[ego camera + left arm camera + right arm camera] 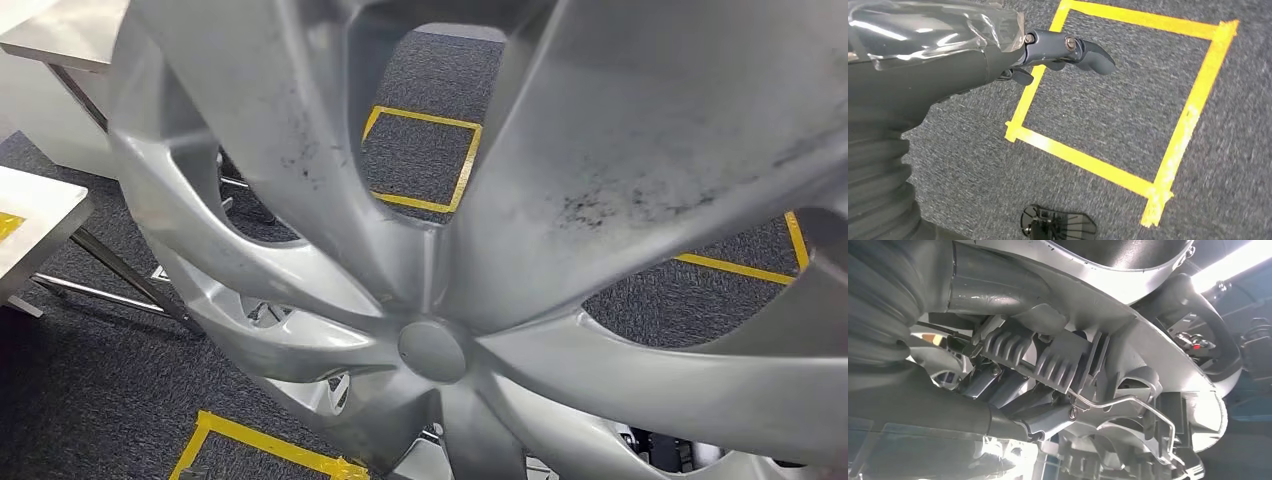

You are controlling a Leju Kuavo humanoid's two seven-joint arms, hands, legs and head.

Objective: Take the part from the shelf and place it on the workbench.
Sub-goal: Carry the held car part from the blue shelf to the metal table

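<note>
The part is a large silver wheel cover (440,340) with broad curved spokes and a round centre cap, held up close in the head view and tilted. Dark smudges mark two of its spokes. In the right wrist view its back side (1128,345) shows ribbed clips and a wire ring, and my right hand (993,390) grips it from behind with dark fingers pressed into the ribbing. My left hand (973,55) hangs above the carpet, thumb stretched out, with nothing in it.
Two metal tables stand at the left, one near (40,210) and one farther back (60,35), on thin steel legs. Yellow tape squares (420,160) (1128,100) mark the dark grey carpet. The wheel cover blocks most of the floor ahead.
</note>
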